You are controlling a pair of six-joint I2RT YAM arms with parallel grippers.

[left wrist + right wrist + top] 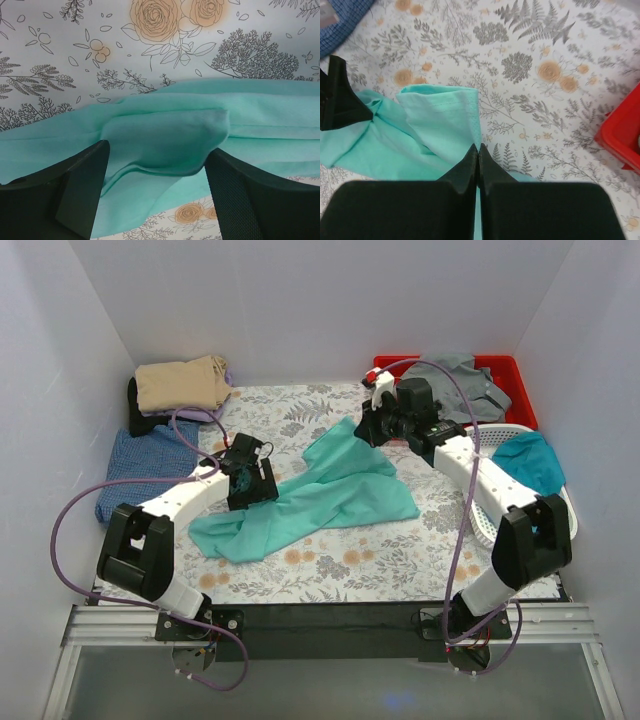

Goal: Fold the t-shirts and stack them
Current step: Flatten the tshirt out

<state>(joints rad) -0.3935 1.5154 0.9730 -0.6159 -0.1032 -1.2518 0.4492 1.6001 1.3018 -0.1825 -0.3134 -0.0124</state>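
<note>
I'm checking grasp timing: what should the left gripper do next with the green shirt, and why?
Probably close the left gripper: it stands open around a raised fold of the green shirt, while the right gripper is shut on another edge.

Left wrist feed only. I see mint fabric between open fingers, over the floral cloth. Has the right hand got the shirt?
Observer: Yes. The right hand is shut on an edge of the mint green t-shirt, pinching it at the shirt's far end.
Operator: Where's my left hand on it?
Observer: In the top view the left hand sits open over the shirt's left edge, and the cloth runs diagonally between the two hands.
Operator: Any unfolded ones waiting?
Observer: A grey t-shirt lies crumpled in the red bin and a teal t-shirt in the white basket, both on the right.
</note>
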